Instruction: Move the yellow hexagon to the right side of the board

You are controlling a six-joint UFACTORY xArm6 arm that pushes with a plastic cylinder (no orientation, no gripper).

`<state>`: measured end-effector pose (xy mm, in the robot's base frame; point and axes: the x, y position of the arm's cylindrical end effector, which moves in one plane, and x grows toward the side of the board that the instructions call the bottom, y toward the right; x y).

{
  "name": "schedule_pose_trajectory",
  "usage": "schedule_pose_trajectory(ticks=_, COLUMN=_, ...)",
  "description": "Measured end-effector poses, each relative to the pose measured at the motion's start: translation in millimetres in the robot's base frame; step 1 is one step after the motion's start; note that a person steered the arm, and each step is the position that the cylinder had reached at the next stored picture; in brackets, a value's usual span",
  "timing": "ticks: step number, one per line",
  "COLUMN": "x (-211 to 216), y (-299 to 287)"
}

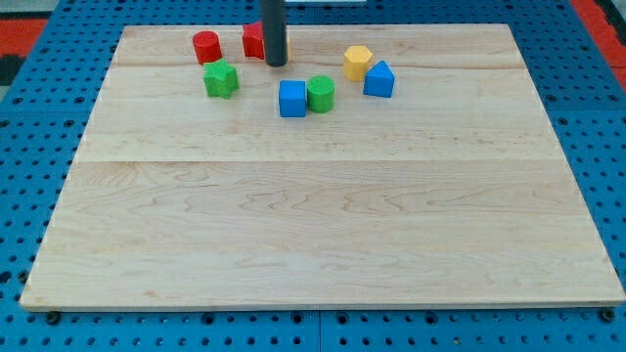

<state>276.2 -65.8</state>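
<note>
The yellow hexagon [357, 63] sits near the view's top, a little right of centre, touching the blue block [380, 79] on its right. My tip [276, 64] is at the lower end of the dark rod, well to the left of the yellow hexagon. It stands just in front of a red block [253, 41] that the rod partly hides, and is apart from the hexagon.
A red cylinder [205, 47] and a green block [221, 78] lie at the top left. A blue cube [291, 99] and a green cylinder [320, 93] sit side by side below my tip. The wooden board [323, 225] lies on a blue pegboard.
</note>
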Motion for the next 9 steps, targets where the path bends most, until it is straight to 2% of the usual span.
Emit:
schedule_pose_trajectory(ticks=1, x=12, y=-5)
schedule_pose_trajectory(ticks=3, x=-8, y=-78)
schedule_pose_trajectory(ticks=5, x=18, y=-40)
schedule_pose_trajectory(ticks=6, x=-6, y=-69)
schedule_pose_trajectory(ticks=7, x=-9, y=-86)
schedule_pose_trajectory(ticks=8, x=23, y=-74)
schedule_pose_trajectory(ticks=9, x=28, y=-56)
